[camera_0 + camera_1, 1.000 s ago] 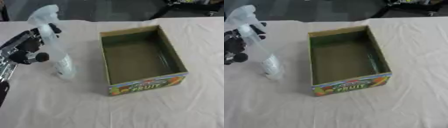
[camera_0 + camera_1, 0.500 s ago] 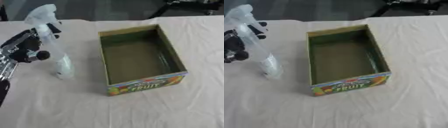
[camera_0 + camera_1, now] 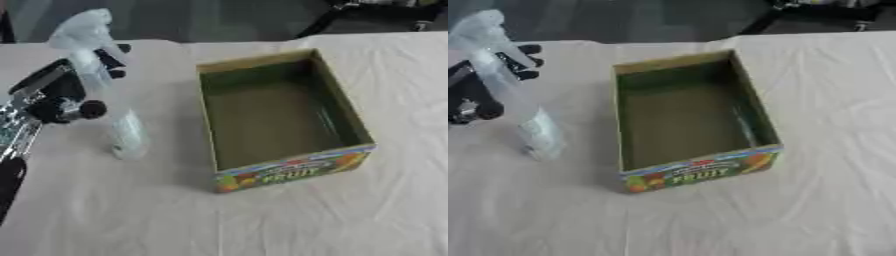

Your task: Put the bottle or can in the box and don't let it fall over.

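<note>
A clear spray bottle (image 3: 125, 131) with a pale trigger head (image 3: 83, 30) leans to the left of the box. My left hand (image 3: 59, 95) comes in from the left edge, its fingers open around the bottle's upper body below the head. The bottle's base is on the cloth. The open cardboard box (image 3: 346, 112), green inside with a fruit print on its near wall (image 3: 293, 170), stands upright at the centre with nothing in it. A strip of cloth separates bottle and box. My right hand shows in neither view.
A wrinkled beige cloth (image 3: 350, 215) covers the table. Beyond the far edge is a dark floor with black chair legs (image 3: 367, 12) at the upper right. Bare cloth lies in front of and to the right of the box.
</note>
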`<state>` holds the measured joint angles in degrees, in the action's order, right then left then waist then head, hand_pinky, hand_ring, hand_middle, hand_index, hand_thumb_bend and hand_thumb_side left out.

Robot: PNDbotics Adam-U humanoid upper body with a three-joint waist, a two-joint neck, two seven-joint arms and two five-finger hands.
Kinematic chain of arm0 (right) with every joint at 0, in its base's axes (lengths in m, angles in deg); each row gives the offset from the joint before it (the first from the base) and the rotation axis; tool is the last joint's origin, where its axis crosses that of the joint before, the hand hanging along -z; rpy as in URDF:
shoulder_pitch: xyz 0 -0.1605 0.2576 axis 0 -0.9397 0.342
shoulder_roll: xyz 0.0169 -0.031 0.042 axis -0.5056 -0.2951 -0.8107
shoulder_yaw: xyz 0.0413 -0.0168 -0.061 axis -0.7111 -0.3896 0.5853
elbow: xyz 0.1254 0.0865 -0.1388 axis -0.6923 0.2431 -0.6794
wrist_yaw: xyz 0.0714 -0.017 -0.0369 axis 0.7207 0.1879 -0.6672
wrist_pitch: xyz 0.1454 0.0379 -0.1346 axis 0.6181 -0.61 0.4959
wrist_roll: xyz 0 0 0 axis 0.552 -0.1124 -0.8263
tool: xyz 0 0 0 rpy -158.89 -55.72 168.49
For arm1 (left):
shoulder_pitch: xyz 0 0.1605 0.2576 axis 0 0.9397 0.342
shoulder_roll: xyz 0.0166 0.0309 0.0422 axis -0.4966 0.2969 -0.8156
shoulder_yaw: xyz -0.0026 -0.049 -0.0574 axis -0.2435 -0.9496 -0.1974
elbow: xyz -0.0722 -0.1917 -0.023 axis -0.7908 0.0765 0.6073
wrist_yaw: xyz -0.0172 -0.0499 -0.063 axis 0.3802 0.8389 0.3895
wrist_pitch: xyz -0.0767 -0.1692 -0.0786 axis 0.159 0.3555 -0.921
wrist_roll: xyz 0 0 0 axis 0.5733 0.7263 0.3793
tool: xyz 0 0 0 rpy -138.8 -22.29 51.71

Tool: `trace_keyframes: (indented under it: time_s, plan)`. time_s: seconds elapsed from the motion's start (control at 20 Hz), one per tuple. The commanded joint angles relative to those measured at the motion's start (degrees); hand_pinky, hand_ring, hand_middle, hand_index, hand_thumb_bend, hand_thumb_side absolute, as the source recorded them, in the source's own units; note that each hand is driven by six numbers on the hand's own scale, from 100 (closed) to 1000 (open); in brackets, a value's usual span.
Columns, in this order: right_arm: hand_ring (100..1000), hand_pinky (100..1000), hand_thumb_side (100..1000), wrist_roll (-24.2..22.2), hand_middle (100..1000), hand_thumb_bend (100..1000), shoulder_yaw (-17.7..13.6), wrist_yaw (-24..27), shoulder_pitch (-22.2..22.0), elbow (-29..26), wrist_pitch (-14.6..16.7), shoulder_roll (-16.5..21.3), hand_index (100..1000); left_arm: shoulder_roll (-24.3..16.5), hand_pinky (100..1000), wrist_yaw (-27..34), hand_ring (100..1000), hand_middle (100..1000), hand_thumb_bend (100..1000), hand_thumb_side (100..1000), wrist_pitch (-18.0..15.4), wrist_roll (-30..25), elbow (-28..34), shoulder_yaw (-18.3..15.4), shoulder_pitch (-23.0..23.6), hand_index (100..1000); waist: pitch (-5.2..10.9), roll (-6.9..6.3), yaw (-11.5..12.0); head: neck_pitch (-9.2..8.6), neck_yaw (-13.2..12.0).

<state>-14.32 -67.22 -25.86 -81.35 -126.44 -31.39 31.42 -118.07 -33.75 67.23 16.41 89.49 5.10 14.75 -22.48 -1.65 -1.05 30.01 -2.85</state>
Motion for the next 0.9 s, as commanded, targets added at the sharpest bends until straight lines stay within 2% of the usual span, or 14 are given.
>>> trace_keyframes:
  time_s: [0.05,0.9]
  plan:
    - [1000,984,470,0.0,1000,100,-0.1,-0.3,-0.1,-0.7,0.0,0.6,976,-0.9,1000,0.2,1000,1000,785,442,0.2,-0.3,0.5,-0.2,-1.2,821,0.87,0.01,-0.1,-0.80,0.0]
    - [1000,985,470,-0.4,1000,100,0.0,0.0,-0.1,-0.7,0.2,0.5,978,-0.5,1000,-0.1,1000,1000,758,428,1.9,-2.7,-1.2,0.4,-1.7,687,0.90,0.15,-0.4,-1.23,0.2]
